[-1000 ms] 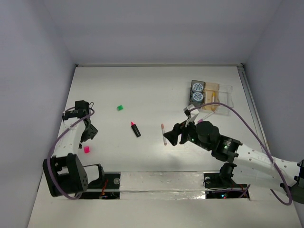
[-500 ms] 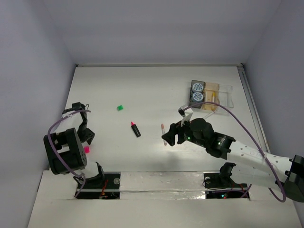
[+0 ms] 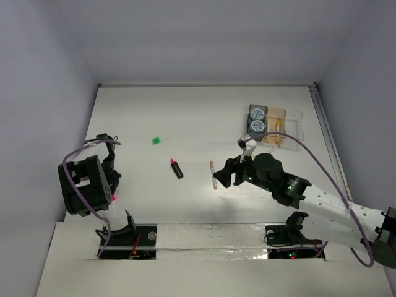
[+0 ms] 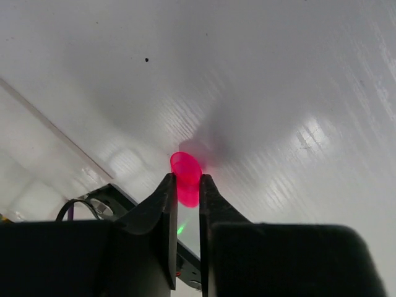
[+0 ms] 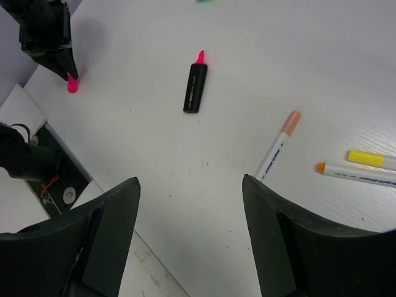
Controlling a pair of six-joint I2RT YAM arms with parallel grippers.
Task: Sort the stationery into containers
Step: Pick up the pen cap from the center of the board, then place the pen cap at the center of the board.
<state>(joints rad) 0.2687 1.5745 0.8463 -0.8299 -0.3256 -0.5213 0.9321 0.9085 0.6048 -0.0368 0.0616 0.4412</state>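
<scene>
Pink plastic first: the small pink cap [image 4: 185, 170], nearest the bases on the left, lay free on the bench [image 3: 185, 111] a sec ago, w/ the left arm stretched past it. Now that arm has folded back and the left gripper [image 4: 184, 190] has come down on the cap, fingers pinched tight against its sides. Looks to be still at bench level, not lifted yet. So the grasp seems made.

Mid-bench, the right gripper [image 3: 229, 174] has barely shifted in that sec. It hangs spread wide, holding nothing, just beside the pink-white pen [image 3: 213, 175], which hasn't moved. Wrist view shows an orange-tipped pen [image 5: 356, 172] and a yellow one [image 5: 371, 159] close by on the right. No pick begun on that side.

A bit further left, the black highlighter [image 3: 177, 168] lies where it was, pink tip bare; prob. the cap's mate, so cap may need fitting before sorting. Beyond it, a green cap [image 3: 156, 140], untouched.

Far right, the trays [image 3: 291, 127]: both blue-white rolls [image 3: 257, 114] sit in the dark grey one, something yellowish in the amber one. Most stationery is still out.
</scene>
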